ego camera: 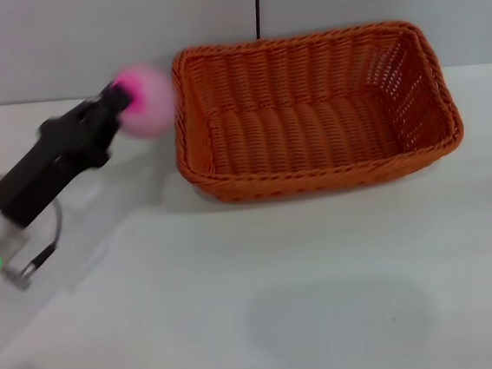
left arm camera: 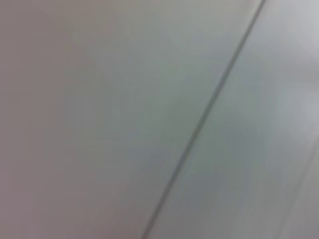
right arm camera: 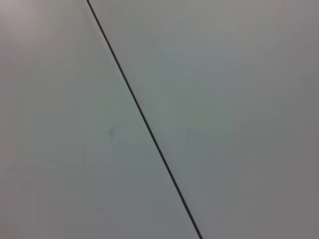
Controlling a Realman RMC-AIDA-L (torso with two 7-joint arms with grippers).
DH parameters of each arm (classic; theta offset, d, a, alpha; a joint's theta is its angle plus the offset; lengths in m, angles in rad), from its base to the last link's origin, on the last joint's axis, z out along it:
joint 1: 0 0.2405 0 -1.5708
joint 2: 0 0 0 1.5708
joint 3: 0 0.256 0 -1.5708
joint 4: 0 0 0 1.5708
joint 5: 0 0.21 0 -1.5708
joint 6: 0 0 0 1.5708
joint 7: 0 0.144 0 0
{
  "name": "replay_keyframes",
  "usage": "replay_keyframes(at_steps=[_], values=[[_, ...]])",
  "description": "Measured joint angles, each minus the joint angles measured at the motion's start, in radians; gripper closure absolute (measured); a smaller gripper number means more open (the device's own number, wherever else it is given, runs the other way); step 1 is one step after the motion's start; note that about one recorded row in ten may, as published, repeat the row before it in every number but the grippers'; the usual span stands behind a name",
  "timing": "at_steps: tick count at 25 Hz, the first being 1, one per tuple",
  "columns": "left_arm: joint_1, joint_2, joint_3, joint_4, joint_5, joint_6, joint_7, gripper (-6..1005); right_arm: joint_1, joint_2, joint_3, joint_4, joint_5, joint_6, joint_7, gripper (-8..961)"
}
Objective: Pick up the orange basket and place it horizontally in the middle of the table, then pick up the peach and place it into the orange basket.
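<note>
The orange basket (ego camera: 316, 111) lies lengthwise across the far middle of the white table (ego camera: 265, 296), its open top up and nothing inside it. Just left of its rim, lifted above the table, hangs the pale pink peach (ego camera: 146, 101) with a magenta blotch, and my left gripper (ego camera: 124, 95) is shut on it. The left arm reaches in from the lower left of the head view. My right gripper does not show in any view. Both wrist views show only a plain grey surface with a thin dark seam.
A grey wall (ego camera: 83, 34) with a vertical dark seam (ego camera: 257, 7) stands behind the table. The table's white top stretches in front of the basket and to its right.
</note>
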Motion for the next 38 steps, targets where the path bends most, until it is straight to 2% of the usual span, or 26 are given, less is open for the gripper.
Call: replay_keyframes(at_steps=[3,4,5,6,7,8,15,17,25,29,31,32,33,35,36,38], values=[[0.000,0.000,0.000,0.000,0.000,0.000,0.000,892,0.003,0.000,0.000,0.002,-0.003,0.000,0.000,530],[-0.082,-0.003,0.003,0.048,-0.002,0.005,0.005,890,0.003,0.000,0.000,0.002,-0.003,0.000,0.000,530],[-0.123,-0.003,0.010,0.071,0.001,0.021,0.007,888,0.003,0.000,0.000,0.003,-0.003,0.001,0.000,530],[-0.152,-0.003,0.021,0.085,0.005,0.039,0.006,886,0.003,0.000,0.000,0.006,-0.004,0.001,0.000,530],[-0.152,-0.003,0.021,0.085,0.005,0.039,0.006,884,0.003,0.000,0.000,0.007,-0.004,0.001,0.000,530],[-0.187,-0.004,0.050,0.095,0.006,0.069,0.000,882,0.004,0.000,0.000,0.008,-0.004,0.001,0.000,530],[-0.204,-0.008,0.074,0.105,0.001,0.085,-0.001,867,0.009,0.000,0.000,0.010,-0.005,0.002,0.000,530],[-0.204,-0.008,0.074,0.105,0.001,0.085,-0.001,813,0.012,-0.001,-0.002,0.010,-0.005,0.002,0.000,530],[-0.159,-0.003,0.022,0.103,-0.017,0.011,-0.005,611,0.020,0.000,-0.008,0.011,-0.006,0.003,0.000,530],[-0.092,0.002,-0.071,0.093,-0.041,-0.067,0.001,514,0.020,0.001,-0.002,0.011,-0.005,0.003,0.000,530],[-0.031,0.002,-0.166,0.091,-0.095,-0.132,0.026,466,0.020,0.001,-0.001,0.016,-0.003,0.003,0.000,530],[-0.031,0.002,-0.166,0.091,-0.095,-0.132,0.026,407,0.020,0.001,-0.001,0.016,-0.003,0.003,0.000,530],[0.008,0.001,-0.218,0.098,-0.140,-0.173,0.062,348,0.019,0.001,0.000,0.024,-0.001,0.003,0.000,530],[0.026,0.000,-0.234,0.103,-0.165,-0.195,0.084,229,0.019,0.000,0.000,0.026,0.000,0.003,0.000,530],[0.059,-0.002,-0.255,0.110,-0.216,-0.230,0.128,218,0.019,0.000,0.000,0.026,0.000,0.003,0.000,530],[0.070,-0.002,-0.257,0.114,-0.238,-0.241,0.145,196,0.020,0.000,0.000,0.026,0.000,0.003,0.000,530]])
